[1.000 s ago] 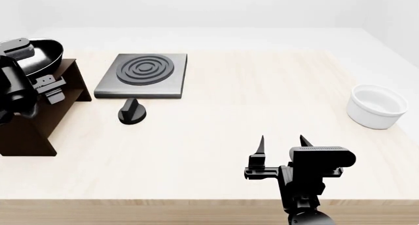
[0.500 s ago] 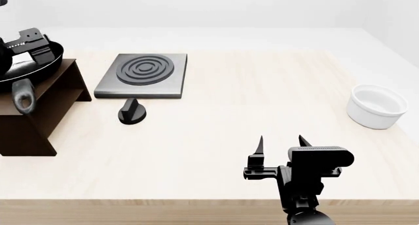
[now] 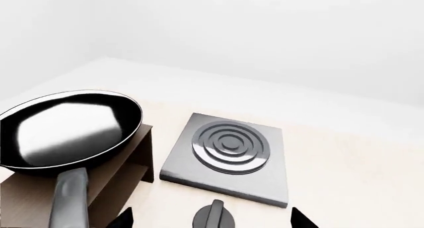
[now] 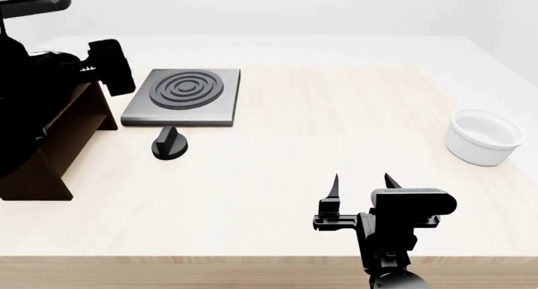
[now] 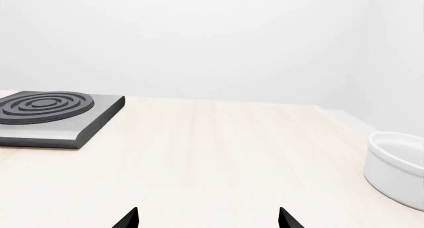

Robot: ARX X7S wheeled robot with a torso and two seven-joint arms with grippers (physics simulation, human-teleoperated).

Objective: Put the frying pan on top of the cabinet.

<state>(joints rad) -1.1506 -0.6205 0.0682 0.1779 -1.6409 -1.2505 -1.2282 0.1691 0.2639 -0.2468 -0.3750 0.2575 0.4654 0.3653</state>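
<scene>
The frying pan [image 3: 66, 126] is black with a glossy inside. It rests on top of the dark brown cabinet [image 3: 129, 163], with its long handle [image 3: 66, 200] sticking out past the cabinet's edge. My left gripper [image 3: 212, 223] is open and empty, raised above and in front of the pan, apart from it. In the head view my left arm [image 4: 42, 94] hides the pan and much of the cabinet [image 4: 72, 144]. My right gripper [image 4: 361, 182] is open and empty, low over the table's front; its fingertips also show in the right wrist view [image 5: 129, 219].
A square grey hob [image 4: 185, 95] with concentric rings lies right of the cabinet, with a black knob [image 4: 170, 144] in front of it. A white bowl [image 4: 483, 136] stands at the table's right side. Bare light wood lies between hob and bowl.
My left gripper has let go of the pan and risen away from it. The pan stays on the cabinet top. The right arm has not moved.
</scene>
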